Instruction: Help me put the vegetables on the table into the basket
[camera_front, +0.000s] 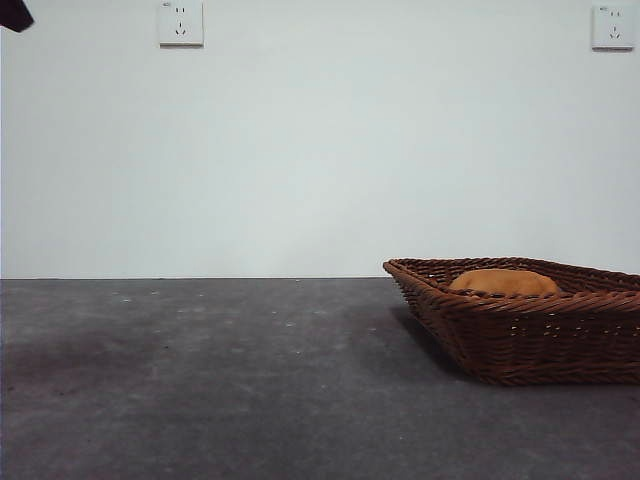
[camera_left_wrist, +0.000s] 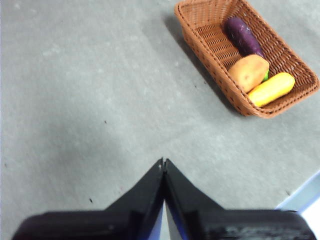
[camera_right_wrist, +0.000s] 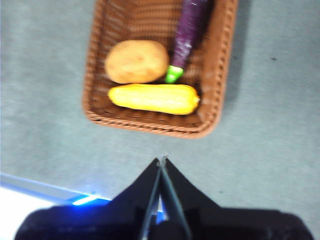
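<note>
Corn (camera_right_wrist: 154, 98), potato (camera_right_wrist: 136, 61) and eggplant (camera_right_wrist: 187, 35) all inside basket (camera_right_wrist: 97, 60) on bench (camera_left_wrist: 90, 90). Left hand (camera_left_wrist: 163, 162) and right hand (camera_right_wrist: 162, 160) both closed, empty, raised above bench.

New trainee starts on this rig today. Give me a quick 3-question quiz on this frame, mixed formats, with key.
1. True or false: the potato lies on the table outside the basket.
2. Multiple choice: in the right wrist view, what lies in the basket between the potato and the basket's near rim? A) eggplant B) corn C) nothing
3. Fill in: both the left gripper and the right gripper have their jaws ____.

Key: 1 false, all three vegetables are in the basket; 2 B; 3 shut, holding nothing, above bare table.
</note>
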